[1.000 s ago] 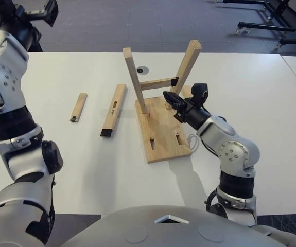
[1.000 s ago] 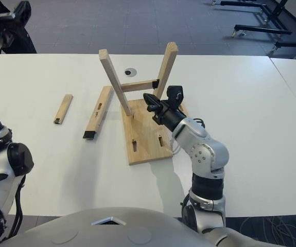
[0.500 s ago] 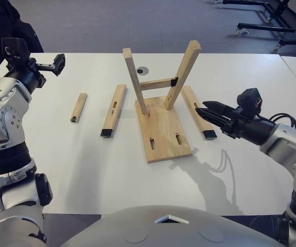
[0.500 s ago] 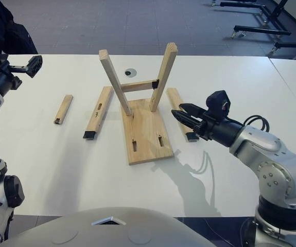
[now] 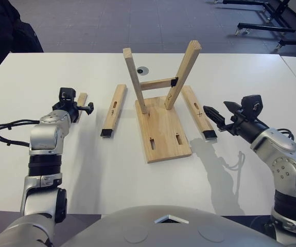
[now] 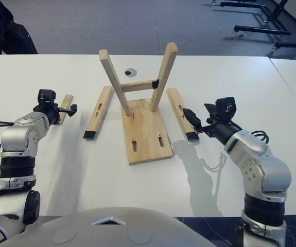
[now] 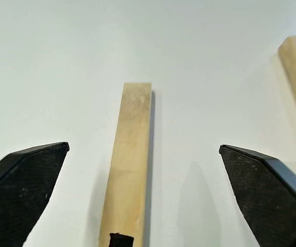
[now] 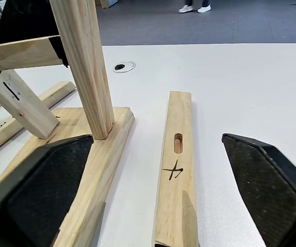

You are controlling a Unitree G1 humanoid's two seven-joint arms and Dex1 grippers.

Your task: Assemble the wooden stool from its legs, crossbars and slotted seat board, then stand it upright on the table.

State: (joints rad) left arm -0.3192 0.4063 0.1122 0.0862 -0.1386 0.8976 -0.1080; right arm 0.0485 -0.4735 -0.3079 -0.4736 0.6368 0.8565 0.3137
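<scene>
Left gripper lowered to short crossbar, right gripper beside loose leg

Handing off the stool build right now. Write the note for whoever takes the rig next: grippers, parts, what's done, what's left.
Left gripper: open, fingers either side of the loose short crossbar, not touching it.
Right gripper: open and empty, beside the right loose leg.
Seat board lies flat. Two fitted legs stand at its far end, joined by the fitted crossbar. The left loose leg lies left of the board.
Done: one leg pair fitted.
Left: fit both loose legs, with the short crossbar, into the near slots, then stand the stool upright.
</scene>
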